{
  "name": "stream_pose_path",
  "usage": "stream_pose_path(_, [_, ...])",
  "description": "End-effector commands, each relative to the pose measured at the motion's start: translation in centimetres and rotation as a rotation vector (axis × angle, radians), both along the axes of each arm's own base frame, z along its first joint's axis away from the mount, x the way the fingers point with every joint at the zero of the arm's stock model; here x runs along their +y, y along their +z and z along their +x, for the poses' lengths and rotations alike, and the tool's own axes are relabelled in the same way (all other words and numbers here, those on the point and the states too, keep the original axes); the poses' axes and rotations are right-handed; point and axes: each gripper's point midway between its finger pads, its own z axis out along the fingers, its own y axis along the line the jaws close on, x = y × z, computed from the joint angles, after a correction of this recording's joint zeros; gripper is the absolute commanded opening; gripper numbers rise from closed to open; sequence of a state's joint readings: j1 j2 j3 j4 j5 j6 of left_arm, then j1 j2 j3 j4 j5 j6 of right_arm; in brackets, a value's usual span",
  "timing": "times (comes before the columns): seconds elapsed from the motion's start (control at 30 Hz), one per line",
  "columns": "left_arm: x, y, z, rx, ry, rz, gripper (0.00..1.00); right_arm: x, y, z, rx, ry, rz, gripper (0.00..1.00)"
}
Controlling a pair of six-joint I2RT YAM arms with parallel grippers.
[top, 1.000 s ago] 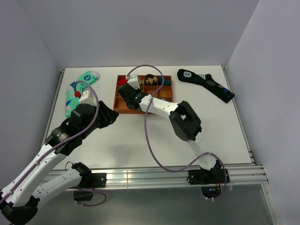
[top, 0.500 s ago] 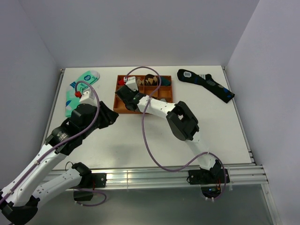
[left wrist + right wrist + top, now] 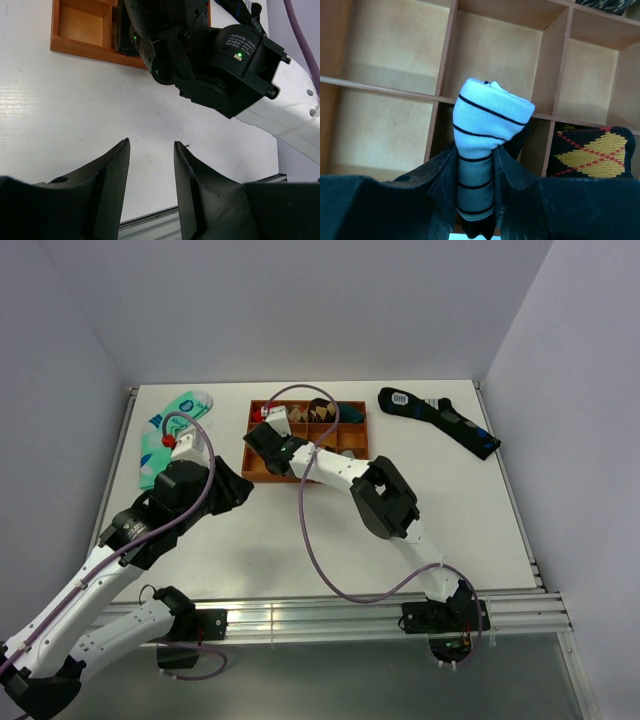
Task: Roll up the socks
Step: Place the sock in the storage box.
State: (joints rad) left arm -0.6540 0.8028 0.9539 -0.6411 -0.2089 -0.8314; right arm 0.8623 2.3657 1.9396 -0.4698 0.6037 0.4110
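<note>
My right gripper (image 3: 474, 156) is shut on the rolled white sock (image 3: 487, 120) with thin black stripes. The roll sticks up out of the fingers, and a black part hangs below them. It hangs over the dividers of the wooden compartment tray (image 3: 440, 95). In the top view the right gripper (image 3: 268, 432) is over the tray's left half (image 3: 262, 476). My left gripper (image 3: 150, 144) is open and empty above bare table, near the tray's front left corner (image 3: 80, 25); it also shows in the top view (image 3: 235, 488).
A mint green sock (image 3: 170, 430) lies at the far left. A long black sock with blue patches (image 3: 440, 418) lies at the far right. A yellow argyle sock (image 3: 592, 150) fills one tray compartment. The right arm's cable (image 3: 310, 530) loops over the table.
My right gripper has moved down and a little left over the tray with the sock in it. The left arm has hardly moved.
</note>
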Motion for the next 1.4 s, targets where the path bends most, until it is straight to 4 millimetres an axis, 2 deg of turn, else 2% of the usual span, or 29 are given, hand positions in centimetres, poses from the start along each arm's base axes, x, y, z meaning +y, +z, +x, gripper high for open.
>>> stream_pose_path(0.0, [0.3,2.0,0.3,-0.049,0.007,-0.009,0.46,0.8,-2.9,-1.8,0.131,0.044,0.014,0.00])
stream_pose_path(0.23, [0.0,2.2,0.3,-0.045,0.000,-0.018,0.46,1.7,-3.7,-3.2,0.264,0.095,0.112,0.00])
stream_pose_path(0.53, [-0.2,2.3,0.1,-0.039,-0.008,-0.036,0.46,1.7,-4.8,-4.5,0.398,0.098,0.183,0.00])
stream_pose_path(0.93, [-0.2,2.5,-0.2,-0.032,-0.010,-0.049,0.45,0.2,-5.5,-4.0,0.492,0.022,0.270,0.00])
stream_pose_path(1.1, [-0.4,2.8,-0.2,-0.033,-0.014,-0.056,0.46,-0.8,-6.0,-3.8,0.535,-0.005,0.271,0.00])
stream_pose_path(1.37, [-1.0,2.9,-0.2,-0.027,-0.031,-0.078,0.46,-1.3,-6.1,-3.9,0.573,-0.013,0.275,0.00])
